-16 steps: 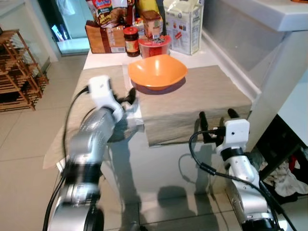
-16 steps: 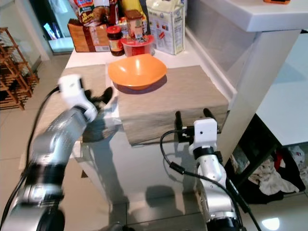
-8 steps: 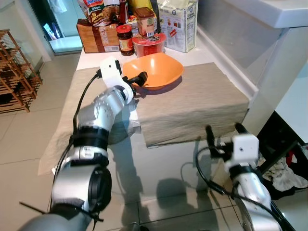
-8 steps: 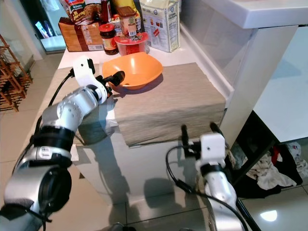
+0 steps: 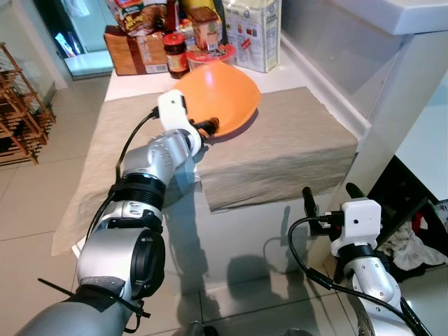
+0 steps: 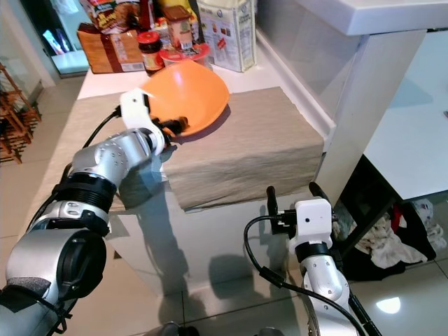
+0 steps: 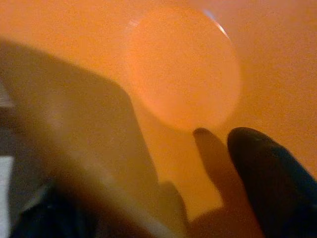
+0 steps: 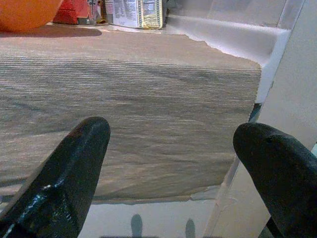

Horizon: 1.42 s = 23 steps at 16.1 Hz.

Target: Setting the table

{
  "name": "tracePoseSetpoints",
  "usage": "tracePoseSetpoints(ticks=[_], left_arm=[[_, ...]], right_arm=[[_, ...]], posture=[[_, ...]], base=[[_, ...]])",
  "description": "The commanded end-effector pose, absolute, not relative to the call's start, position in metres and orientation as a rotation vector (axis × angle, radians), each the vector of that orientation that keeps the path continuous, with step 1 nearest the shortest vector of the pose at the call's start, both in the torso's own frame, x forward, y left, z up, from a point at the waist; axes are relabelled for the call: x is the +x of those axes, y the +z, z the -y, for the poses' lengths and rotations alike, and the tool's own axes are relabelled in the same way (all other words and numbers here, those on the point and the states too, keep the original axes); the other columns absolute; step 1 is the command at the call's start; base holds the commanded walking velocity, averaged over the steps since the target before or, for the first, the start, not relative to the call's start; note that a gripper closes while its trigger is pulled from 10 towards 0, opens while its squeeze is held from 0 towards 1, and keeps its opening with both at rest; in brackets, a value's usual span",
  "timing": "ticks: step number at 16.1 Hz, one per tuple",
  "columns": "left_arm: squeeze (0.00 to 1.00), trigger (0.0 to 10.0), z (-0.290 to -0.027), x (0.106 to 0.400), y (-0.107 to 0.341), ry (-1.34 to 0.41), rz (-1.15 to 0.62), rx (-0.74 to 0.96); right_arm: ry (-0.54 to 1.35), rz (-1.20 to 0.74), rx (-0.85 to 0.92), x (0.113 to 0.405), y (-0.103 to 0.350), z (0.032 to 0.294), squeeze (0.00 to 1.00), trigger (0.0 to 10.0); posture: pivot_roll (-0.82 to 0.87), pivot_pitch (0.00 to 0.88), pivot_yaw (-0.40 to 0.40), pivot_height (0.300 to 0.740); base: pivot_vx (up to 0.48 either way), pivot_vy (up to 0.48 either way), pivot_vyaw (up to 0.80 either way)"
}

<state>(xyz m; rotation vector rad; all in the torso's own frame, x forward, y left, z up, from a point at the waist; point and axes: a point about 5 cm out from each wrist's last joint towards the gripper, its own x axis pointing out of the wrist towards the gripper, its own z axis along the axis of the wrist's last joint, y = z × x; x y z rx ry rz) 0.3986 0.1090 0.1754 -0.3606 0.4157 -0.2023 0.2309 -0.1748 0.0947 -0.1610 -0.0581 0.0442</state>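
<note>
Left gripper (image 5: 208,127) has the orange bowl (image 5: 222,96) pinched by its near rim, tipped up on the beige cloth (image 5: 294,150). Right gripper (image 8: 173,163) hangs below the table edge, fingers spread wide.

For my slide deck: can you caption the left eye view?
Left gripper tilts the orange bowl up off the beige table runner while the right gripper waits open below the table edge.

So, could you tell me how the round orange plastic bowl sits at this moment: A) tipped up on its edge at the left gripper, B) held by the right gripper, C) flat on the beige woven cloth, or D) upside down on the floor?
A: the orange bowl stands tilted on the beige cloth with the left gripper on its near rim.
</note>
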Motion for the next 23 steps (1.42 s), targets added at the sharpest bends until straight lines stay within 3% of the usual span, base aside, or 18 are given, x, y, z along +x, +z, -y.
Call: tracePoseSetpoints(ticks=[1,5,10,19,23], left_arm=[[0.00,0.0,-0.107,0.397,0.171,-0.226,-0.428,-0.323],[0.00,0.0,-0.107,0.399,0.176,-0.248,-0.375,-0.326],[0.00,0.0,-0.105,0.398,0.199,-0.319,-0.182,-0.420],[0.00,0.0,-0.108,0.392,0.195,-0.355,-0.126,-0.438],[0.00,0.0,-0.113,0.374,0.195,-0.444,0.035,-0.245]], right_arm=[[0.048,0.057,-0.155,0.230,0.097,0.173,0.00,10.0],[0.051,0.049,-0.155,0.230,0.097,0.173,0.00,10.0],[0.051,0.042,-0.151,0.232,0.096,0.172,0.00,10.0],[0.059,0.038,-0.146,0.236,0.094,0.170,0.00,10.0],[0.057,0.052,-0.142,0.238,0.097,0.169,0.00,10.0]], posture=[[-0.24,0.045,0.112,0.722],[-0.23,0.047,0.108,0.722],[-0.23,0.029,0.106,0.722],[-0.22,0.010,0.107,0.722],[-0.20,0.009,0.109,0.722]], base=[[0.000,0.000,0.00],[0.000,0.000,0.00],[0.000,0.000,0.00],[0.000,0.000,0.00],[0.000,0.000,0.00]])
